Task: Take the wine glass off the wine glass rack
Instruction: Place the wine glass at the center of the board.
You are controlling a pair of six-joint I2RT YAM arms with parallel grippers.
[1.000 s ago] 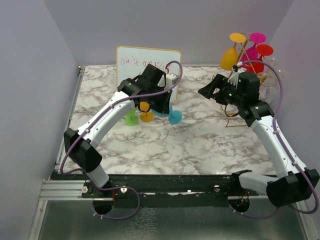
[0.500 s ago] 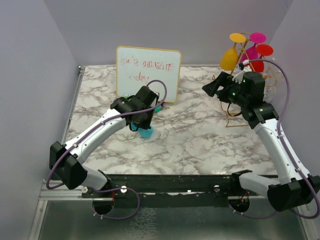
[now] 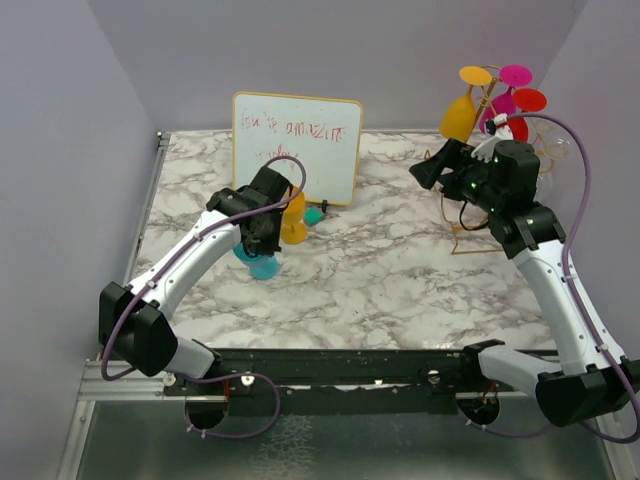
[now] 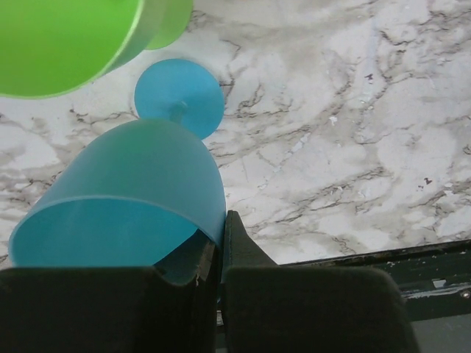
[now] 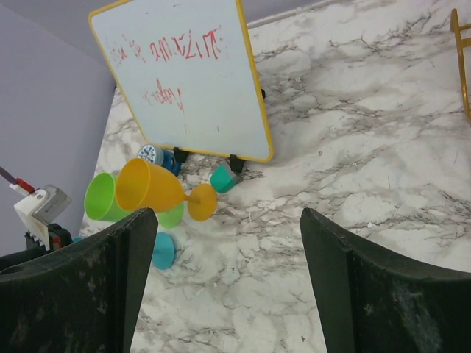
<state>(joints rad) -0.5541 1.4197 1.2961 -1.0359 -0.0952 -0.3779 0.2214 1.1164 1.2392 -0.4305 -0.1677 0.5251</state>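
Observation:
The gold wire wine glass rack stands at the back right, with an orange wine glass, a magenta one and a red one hanging upside down near its top. My right gripper hovers open and empty just left of the rack; of the rack, only a gold bar shows in its wrist view. My left gripper is shut on the rim of a blue wine glass, left of centre. Whether its foot touches the marble I cannot tell.
A whiteboard stands at the back centre. In front of it stand an orange glass and a green glass, with a small teal cap and a blue item close by. Grey walls close both sides.
My left arm has swung from the whiteboard toward the near left, carrying the blue glass with it. The right gripper has risen slightly toward the rack, still open.

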